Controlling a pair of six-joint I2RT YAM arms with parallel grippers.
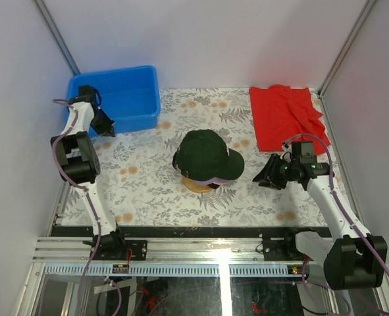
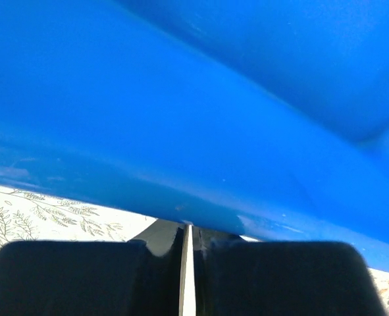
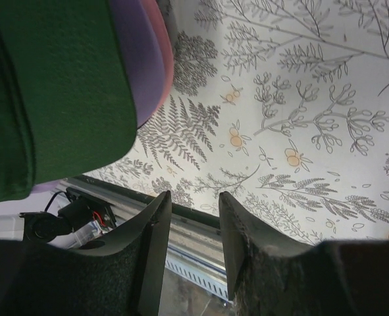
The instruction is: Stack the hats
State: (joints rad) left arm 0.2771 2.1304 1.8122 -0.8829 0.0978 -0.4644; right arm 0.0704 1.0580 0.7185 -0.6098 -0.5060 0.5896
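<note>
i see the stack of hats [image 1: 207, 161] in the middle of the table [image 1: 148, 191], sitting on the round wooden stand [image 1: 195, 187]. the dark green cap [image 1: 205, 150] is on top, its brim turned toward the right arm's side. under that brim, the right wrist view shows a lavender brim [image 3: 145, 72] and a thin pink edge [image 3: 168, 62] tucked beneath it. how many caps lie in the pile below the green one, i cannot tell from here.

my right gripper [image 1: 265, 176] sits low over the table just to the right of the stack, apart from it. its fingers [image 3: 153, 237] stand parted with only the fern-patterned cloth and the table's near rail showing between them. so this pincer is open and grips nothing. the green brim fills the upper left of that view, close to the fingertips but not between them.

my left gripper [image 1: 107, 126] is far off at the back left, right against the front wall of the blue bin [image 1: 131, 99]. in its wrist view the two pads [image 2: 82, 276] are pressed together with only a hairline slit, closed on nothing, and the blue wall fills nearly everything above them.

the red cloth [image 1: 286, 115] lies crumpled at the back right corner, well apart from the hats.
</note>
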